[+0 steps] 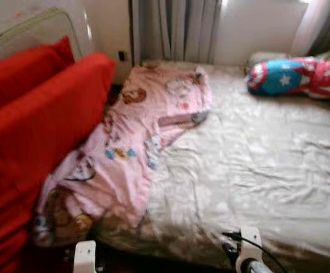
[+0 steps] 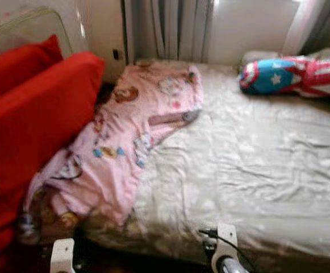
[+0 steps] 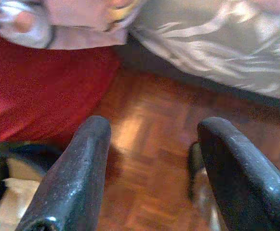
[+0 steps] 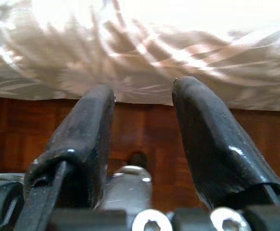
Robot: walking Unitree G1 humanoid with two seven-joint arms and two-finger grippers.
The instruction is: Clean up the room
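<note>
At the far left, two red cushions (image 1: 34,114) lean against the headboard, the nearer one slumping down toward the floor. Just right of them a pink cartoon-print blanket (image 1: 136,131) lies crumpled along the left side of the bed (image 1: 255,170), its near end spilling over the edge beside the cushions. That blanket looks like the thing to tidy first.

The left hand (image 3: 149,159) hangs low over the wooden floor (image 3: 149,125), fingers spread and holding nothing, with the blanket's hem just ahead of it. To do this well, it should rise to the drooping near corner and pinch a thick fold rather than a single thin layer — loose cloth slips out easily. Then draw it up and inward onto the mattress, keeping clear of the cushions.

The right hand (image 4: 142,115) also sits low at the near bed edge, fingers apart and empty, facing the wrinkled beige sheet. It could take a second corner so the blanket spreads flat.

At the far right, a red, white and blue star pillow (image 1: 295,77) rests by the wall — well away from the blanket.
</note>
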